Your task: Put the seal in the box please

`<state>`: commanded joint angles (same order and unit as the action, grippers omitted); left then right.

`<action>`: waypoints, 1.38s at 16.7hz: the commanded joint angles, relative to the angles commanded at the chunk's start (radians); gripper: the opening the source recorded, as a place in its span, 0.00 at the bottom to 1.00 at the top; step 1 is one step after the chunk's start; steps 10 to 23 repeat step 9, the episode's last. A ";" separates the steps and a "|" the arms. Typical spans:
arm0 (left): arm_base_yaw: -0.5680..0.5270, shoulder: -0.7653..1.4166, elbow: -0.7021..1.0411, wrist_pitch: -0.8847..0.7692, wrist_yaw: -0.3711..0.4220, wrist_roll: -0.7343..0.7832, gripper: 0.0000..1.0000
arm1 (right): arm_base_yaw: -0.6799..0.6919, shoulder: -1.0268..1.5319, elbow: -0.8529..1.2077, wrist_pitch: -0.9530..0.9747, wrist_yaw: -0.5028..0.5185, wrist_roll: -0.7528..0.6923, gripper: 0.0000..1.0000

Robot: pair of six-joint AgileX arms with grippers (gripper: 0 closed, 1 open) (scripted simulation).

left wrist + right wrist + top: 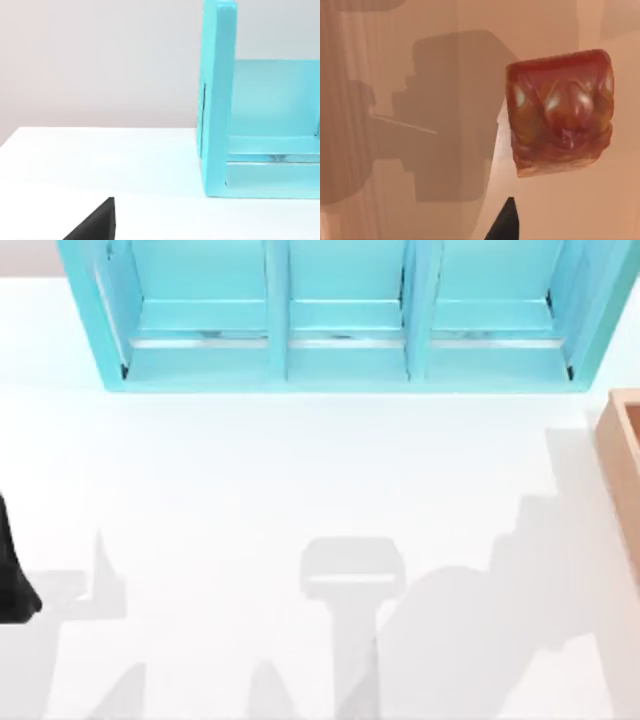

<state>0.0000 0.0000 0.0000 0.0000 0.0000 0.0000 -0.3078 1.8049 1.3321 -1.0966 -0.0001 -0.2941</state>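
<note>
One seal (559,112) shows against the brown inside of the box (622,455), which sits at the desk's right edge. Along the far edge stands a turquoise shelf (345,315). Whether either gripper's jaws are open, I cannot tell.

Rendered simulation tabletop: plain white table (250,490), flat turquoise shelf unit (345,320), blank wall.

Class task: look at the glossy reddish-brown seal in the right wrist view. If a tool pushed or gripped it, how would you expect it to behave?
The seal has a shiny, highlighted surface, so it may be slippery under tool fingers. Its blocky, flat-sided shape suggests it would slide rather than roll. It looks like a solid lump with firm edges, so probably stiff, not floppy. Its weight cannot be judged from the brown box interior around it.
</note>
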 joint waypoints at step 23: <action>0.000 0.000 0.000 0.000 0.000 0.000 1.00 | 0.000 0.000 0.000 0.000 0.000 0.000 1.00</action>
